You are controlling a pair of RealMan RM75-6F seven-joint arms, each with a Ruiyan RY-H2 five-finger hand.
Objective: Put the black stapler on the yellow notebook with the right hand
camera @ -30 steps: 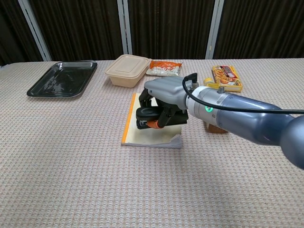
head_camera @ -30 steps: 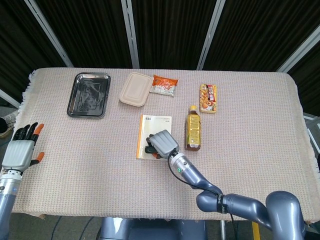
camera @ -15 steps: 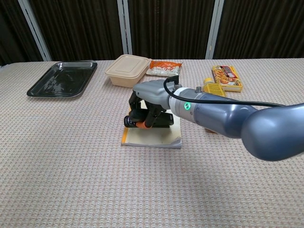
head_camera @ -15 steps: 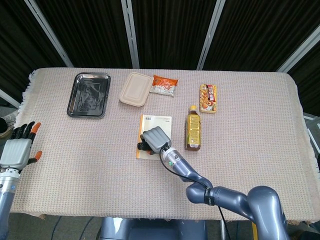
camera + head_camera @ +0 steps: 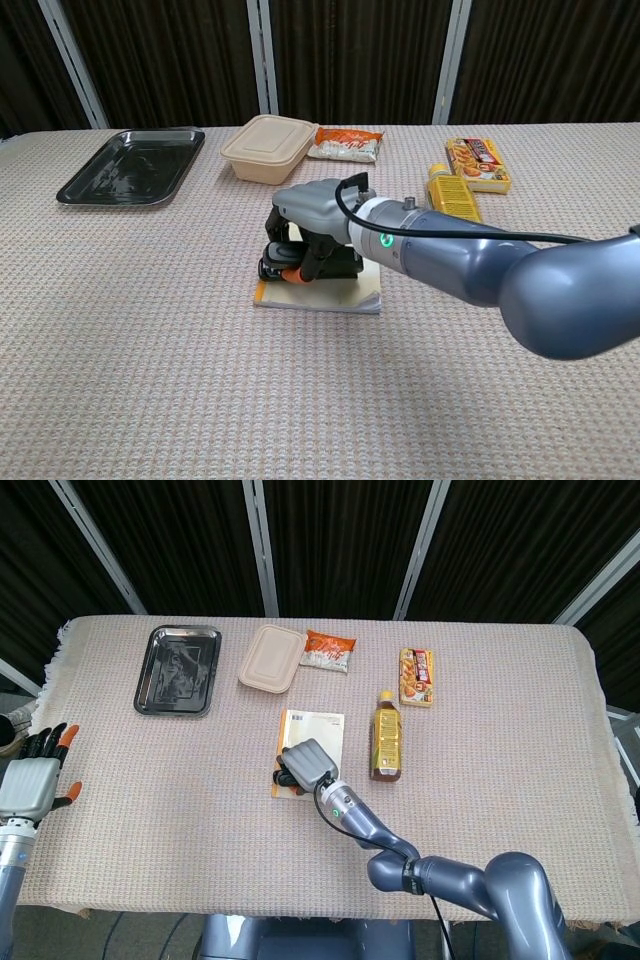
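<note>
The yellow notebook [image 5: 318, 729] [image 5: 345, 293] lies flat at the middle of the table. My right hand [image 5: 304, 763] [image 5: 305, 211] is over its near left part, fingers curled down around the black stapler [image 5: 330, 262] [image 5: 283, 775]. The stapler rests on the notebook, its left end reaching the notebook's left edge. From the head view the hand hides most of the stapler. My left hand [image 5: 32, 777] hangs open off the table's left edge, holding nothing.
A black tray [image 5: 180, 668] [image 5: 130, 165] sits at the far left. A beige lidded box [image 5: 272, 657] [image 5: 264, 148] and a snack packet [image 5: 328, 651] [image 5: 345, 144] lie behind the notebook. A tea bottle [image 5: 387, 736] [image 5: 453, 192] lies right of it, a biscuit pack [image 5: 416, 676] [image 5: 477, 163] beyond.
My right hand has moved left across the notebook and lower, taking the stapler with it down onto the notebook's left part. The left hand kept its height.
</note>
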